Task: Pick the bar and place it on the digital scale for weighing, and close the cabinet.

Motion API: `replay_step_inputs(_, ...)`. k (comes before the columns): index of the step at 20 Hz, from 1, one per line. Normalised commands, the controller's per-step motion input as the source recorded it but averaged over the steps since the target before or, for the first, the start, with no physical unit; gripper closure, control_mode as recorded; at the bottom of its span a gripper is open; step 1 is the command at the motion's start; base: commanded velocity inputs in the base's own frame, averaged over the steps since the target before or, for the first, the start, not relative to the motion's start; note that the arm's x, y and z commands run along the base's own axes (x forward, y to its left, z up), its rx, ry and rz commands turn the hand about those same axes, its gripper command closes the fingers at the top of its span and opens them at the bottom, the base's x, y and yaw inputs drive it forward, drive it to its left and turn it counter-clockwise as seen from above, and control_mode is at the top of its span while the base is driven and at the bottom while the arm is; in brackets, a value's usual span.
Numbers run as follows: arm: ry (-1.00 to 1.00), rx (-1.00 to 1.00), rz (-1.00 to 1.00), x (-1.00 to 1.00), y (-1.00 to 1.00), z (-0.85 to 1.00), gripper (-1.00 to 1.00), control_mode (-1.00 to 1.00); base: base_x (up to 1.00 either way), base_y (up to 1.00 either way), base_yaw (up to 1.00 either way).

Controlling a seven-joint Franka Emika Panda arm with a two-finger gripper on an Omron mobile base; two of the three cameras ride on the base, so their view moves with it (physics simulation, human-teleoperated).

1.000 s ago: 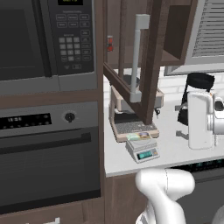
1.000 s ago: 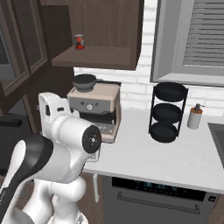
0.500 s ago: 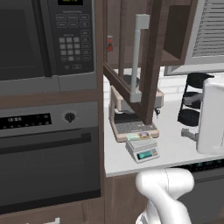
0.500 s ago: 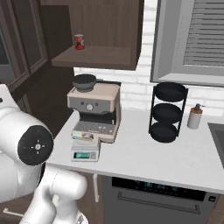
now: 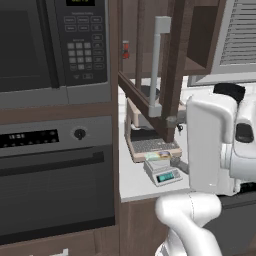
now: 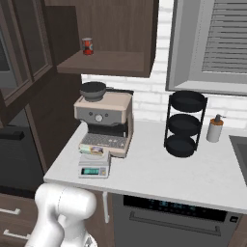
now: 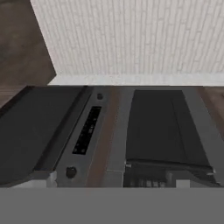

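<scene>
The bar (image 6: 95,150) lies flat on the digital scale (image 6: 94,166), covering the top platform, w/ the teal display facing the counter's front edge. Scale sits on the white counter (image 6: 159,169), touching or just in front of the drip tray of the espresso machine (image 6: 104,120). In left base view the bar (image 5: 158,155) shows as a pale strip at 12 o'clock of the scale (image 5: 163,172).

The cabinet (image 5: 165,70) is open: its glass-panelled door swings out over the counter, grey bar handle (image 5: 157,65) upright (a small red can (image 6: 87,46) stands on the shelf inside). In right base view a three-tier black rack (image 6: 184,124) stands at 3 o'clock of the espresso machine, a soap bottle (image 6: 214,129) beyond it.

Claw state: open; fingertips appear wide apart. Hand view looks at the oven (image 7: 52,131) and microwave (image 7: 162,131) fronts, rolled sideways.
</scene>
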Motion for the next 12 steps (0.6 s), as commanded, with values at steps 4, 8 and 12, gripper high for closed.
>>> replay_step_inputs(4, -0.35, 0.01, -0.59, -0.56, 0.97, -0.23, -1.0, -1.0, 0.0, 0.0, 0.0)
replay_step_inputs(8, -0.27, 0.02, -0.45, 0.26, 0.61, -0.54, -1.0, -1.0, 0.0, 0.0, 0.0)
replay_step_inputs(12, -0.32, 0.01, -0.23, 0.4, 0.16, -0.37, -1.0, -1.0, 0.0, 0.0, 0.0)
